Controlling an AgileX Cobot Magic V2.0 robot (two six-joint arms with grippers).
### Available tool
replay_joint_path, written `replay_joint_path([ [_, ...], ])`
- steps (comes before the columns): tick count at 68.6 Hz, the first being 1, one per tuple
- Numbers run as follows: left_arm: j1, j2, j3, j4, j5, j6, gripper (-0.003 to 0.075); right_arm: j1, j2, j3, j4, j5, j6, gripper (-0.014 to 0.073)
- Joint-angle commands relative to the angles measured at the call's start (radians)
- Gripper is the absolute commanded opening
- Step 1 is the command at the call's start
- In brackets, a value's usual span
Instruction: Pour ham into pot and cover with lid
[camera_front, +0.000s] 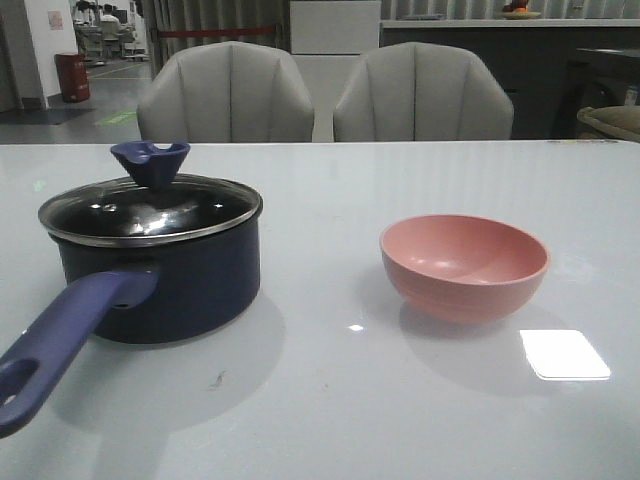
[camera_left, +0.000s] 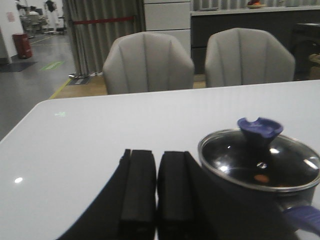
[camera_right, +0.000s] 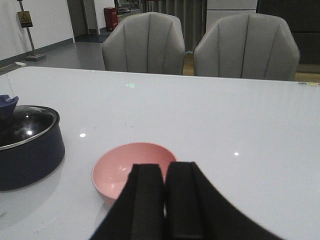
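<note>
Treat the task as apparently complete: the lid (camera_front: 150, 208) sits on the pot (camera_front: 160, 280) at table left, orange ham (camera_left: 260, 177) shows through the glass, the pink bowl (camera_front: 464, 265) looks empty, and both the left gripper (camera_left: 156, 187) and right gripper (camera_right: 164, 197) are closed, holding nothing.

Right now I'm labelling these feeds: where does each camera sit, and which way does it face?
Front: looks forward over the table at the lidded pot and bowl; no arm shows.
Left wrist: behind the left gripper, shut, beside the pot.
Right wrist: behind the right gripper, shut, above the bowl.
All share the pot and two chairs.
</note>
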Motion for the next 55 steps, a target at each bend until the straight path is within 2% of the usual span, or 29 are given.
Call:
replay_joint_path([
  [1,0.046,-0.033,0.042,-0.006,-0.122,0.004,0.0120,0.002,0.010,-0.029,-0.010,-0.090,-0.006,0.0162],
  [16,0.075,-0.108,0.162,-0.007,-0.252,-0.003,0.0120,0.002,0.010,-0.029,-0.010,-0.088,-0.006,0.0162],
  [36,0.075,-0.108,0.162,0.048,-0.253,-0.136,0.0120,0.002,0.010,-0.029,-0.010,-0.085,-0.006,0.0162],
  [55,0.076,-0.108,0.162,0.048,-0.253,-0.136,0.0121,0.002,0.010,-0.029,-0.010,-0.085,-0.006,0.0162],
])
